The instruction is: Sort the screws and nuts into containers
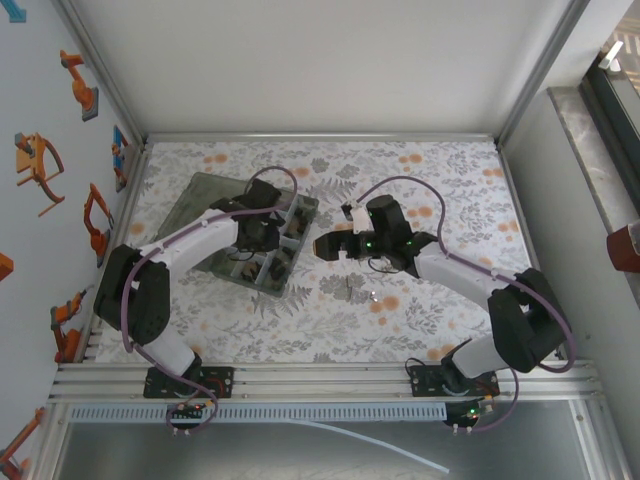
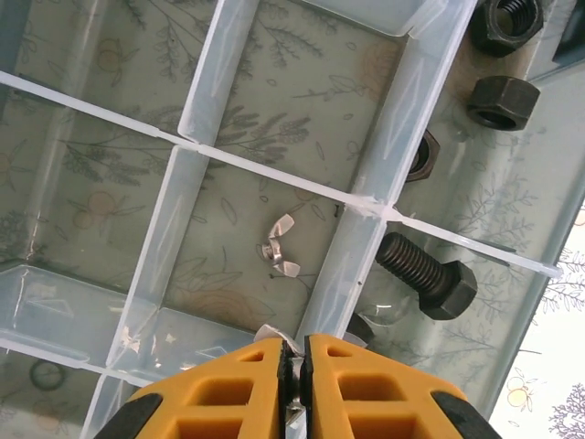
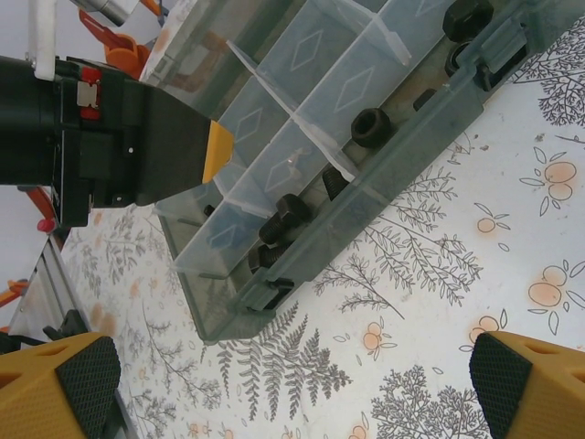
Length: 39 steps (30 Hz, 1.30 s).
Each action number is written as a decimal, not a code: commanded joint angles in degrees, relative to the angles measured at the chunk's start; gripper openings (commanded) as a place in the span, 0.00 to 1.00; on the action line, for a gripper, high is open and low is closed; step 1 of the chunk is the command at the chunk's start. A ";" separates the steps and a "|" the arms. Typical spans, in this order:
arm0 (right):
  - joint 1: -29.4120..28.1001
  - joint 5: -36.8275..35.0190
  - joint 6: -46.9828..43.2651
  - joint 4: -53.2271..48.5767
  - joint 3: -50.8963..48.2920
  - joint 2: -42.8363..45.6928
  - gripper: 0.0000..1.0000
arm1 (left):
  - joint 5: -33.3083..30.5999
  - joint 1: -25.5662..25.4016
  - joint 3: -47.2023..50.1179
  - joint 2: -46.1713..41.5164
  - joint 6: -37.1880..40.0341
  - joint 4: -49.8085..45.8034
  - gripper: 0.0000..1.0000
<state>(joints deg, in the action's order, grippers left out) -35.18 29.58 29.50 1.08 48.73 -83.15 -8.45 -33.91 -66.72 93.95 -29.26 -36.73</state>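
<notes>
Fern-and-blossom cloth [image 1: 340, 300] covered the table inside a white-walled cell.

Top external view: the organizer box [image 1: 200, 210] lay left of centre, turned at an angle, with its lid flat to the upper left. Over its grid hung the left gripper [image 1: 265, 238]. Just beside the box's right edge, above the cloth, sat the right gripper [image 1: 322, 246]. The contents were too small to sort out from up here.

Left wrist view, much closer, looked down into the grid. The orange fingers [image 2: 356, 384] were pressed together with a silvery piece [image 2: 271, 332] pinched at their tips; its kind could not be told. Beyond them one compartment [image 2: 228, 210] held a silvery wing nut [image 2: 279, 256], wings splayed to the right of its hub. The next cell to the right held a black hex bolt [image 2: 425, 274] — long axis upper left to lower right, head at the lower right. Black hex nuts [image 2: 503, 101] sat in the cell beyond it, holes facing the camera. Another was half hidden behind the divider.

Right wrist view: its own fingers [image 3: 87, 380] stood at the two bottom corners — jaws wide apart, only cloth between them. The box showed from the side here, hex nuts [image 3: 373, 126] along its near row. The left gripper's orange tip [image 3: 218, 151] sat over the cells behind them.
</notes>
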 commanded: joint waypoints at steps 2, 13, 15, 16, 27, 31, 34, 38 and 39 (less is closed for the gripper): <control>-0.11 -0.03 -0.56 0.02 0.26 1.01 1.00 | -1.85 0.56 -0.99 1.68 1.42 -1.66 0.11; 0.01 -3.31 -1.08 -2.22 -2.37 4.11 1.00 | -1.49 -0.68 -3.73 2.32 3.60 -0.84 0.18; 0.83 -3.92 -0.04 -1.70 -4.10 5.03 1.00 | -1.13 -3.00 -4.78 1.60 4.86 0.99 0.21; 1.46 -3.71 0.63 -1.06 -5.29 5.61 0.99 | -0.88 -4.35 -5.58 1.42 5.28 2.04 0.23; 9.39 -3.39 6.86 -1.63 -17.78 18.55 1.00 | 21.71 -12.41 -17.21 17.36 8.98 13.34 0.34; 12.00 -3.92 7.37 -4.68 -21.49 25.32 1.00 | 25.63 -14.77 -22.58 23.56 9.30 12.98 0.32; 12.93 -4.08 7.68 -6.28 -22.67 27.73 1.00 | 26.44 -15.89 -25.41 26.91 9.05 11.99 0.32; 13.11 -4.10 7.86 -6.44 -22.48 28.10 1.00 | 27.29 -16.75 -27.14 29.40 8.79 10.93 0.31; 13.10 -4.01 7.78 -6.44 -22.22 27.73 1.00 | 27.20 -16.88 -27.52 29.81 8.69 10.35 0.31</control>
<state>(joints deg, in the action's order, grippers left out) -22.52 25.91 36.49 -4.25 26.35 -55.66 16.60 -50.68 -92.07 122.80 -21.56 -24.47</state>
